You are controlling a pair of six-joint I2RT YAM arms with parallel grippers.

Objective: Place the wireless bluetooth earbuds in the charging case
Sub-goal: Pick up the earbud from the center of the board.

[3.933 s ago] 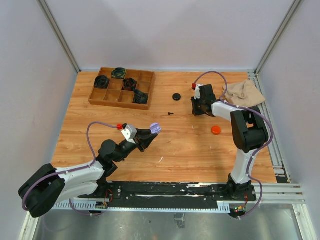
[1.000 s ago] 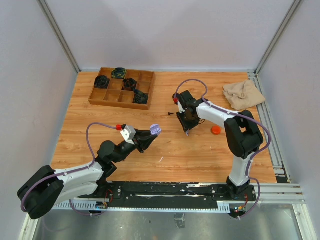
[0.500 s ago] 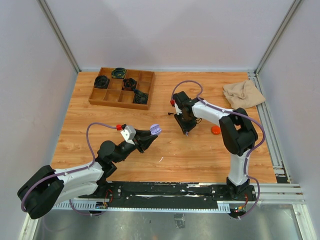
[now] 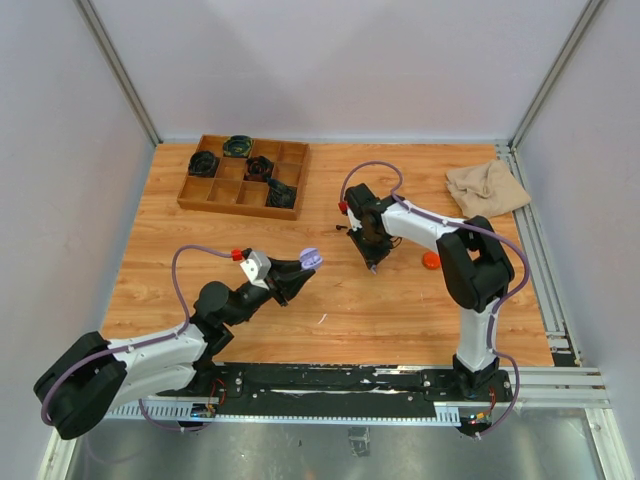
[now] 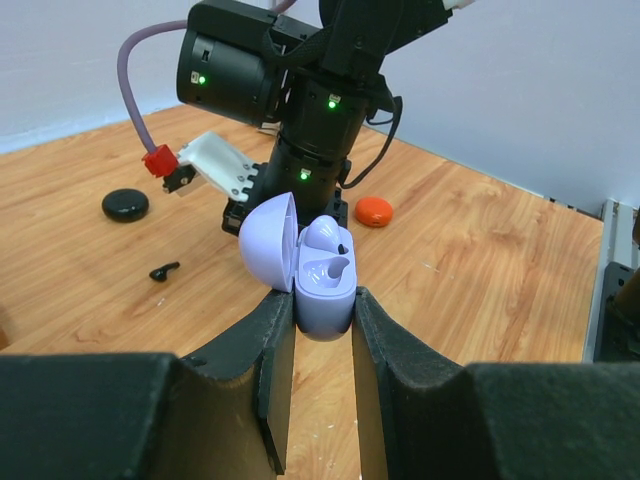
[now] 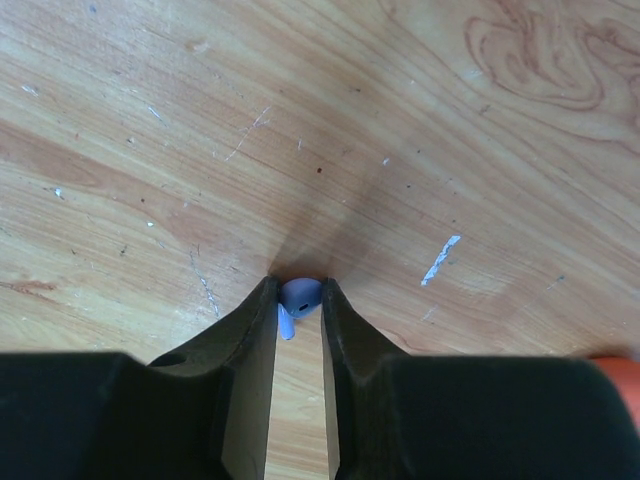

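While left pincer [image 5: 322,306] grips open lavender case [image 5: 318,268], right pincer [image 6: 297,291] clamps lavender earbud [image 6: 300,296] between its jaws.

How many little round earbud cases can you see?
3. The open lavender case sits in the left gripper. The orange case and the black case lie on the table. Others may be hidden.

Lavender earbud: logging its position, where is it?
Right wrist view, centre: the small lavender plastic earbud is pinched by the right gripper against the wooden table.
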